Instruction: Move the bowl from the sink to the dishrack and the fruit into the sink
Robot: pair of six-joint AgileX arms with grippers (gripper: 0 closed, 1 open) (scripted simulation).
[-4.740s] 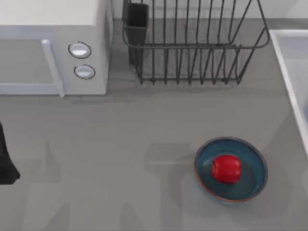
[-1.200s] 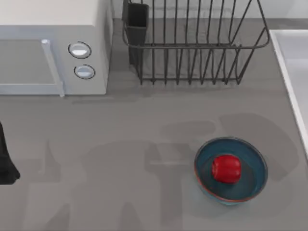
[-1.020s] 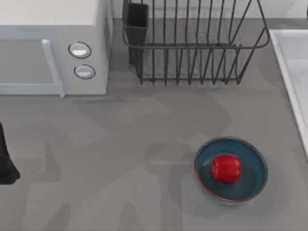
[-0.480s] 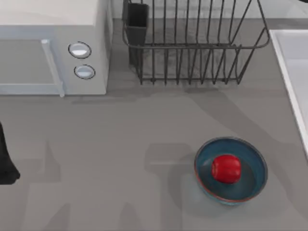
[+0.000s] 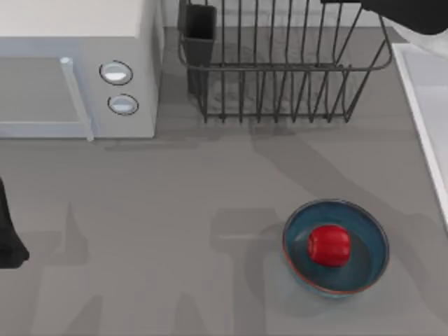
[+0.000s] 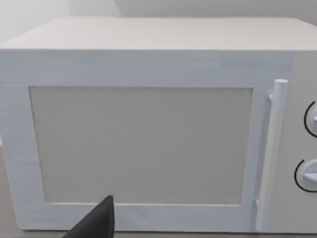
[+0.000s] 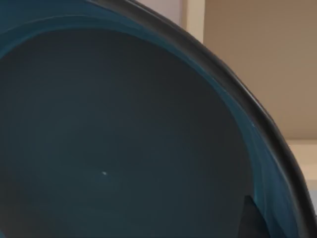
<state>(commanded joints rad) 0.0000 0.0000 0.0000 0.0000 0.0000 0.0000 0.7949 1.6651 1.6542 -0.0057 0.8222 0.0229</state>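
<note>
Bowl (image 7: 124, 148) clamped at rim by right gripper (image 7: 253, 220), newly arrived over counter's far-right corner by dishrack (image 5: 280, 66), clear of sink (image 5: 420, 77): placement next. Fruit (image 5: 328, 245) untouched in second bowl (image 5: 371, 238). Left arm (image 5: 7, 238) parked, left edge.

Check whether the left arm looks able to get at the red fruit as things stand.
Probably yes: the fruit lies uncovered in a bowl on open counter, nothing between it and the left arm parked at the left edge, though reach is unproven.

text: none readable | labels: none | numbers: none
</note>
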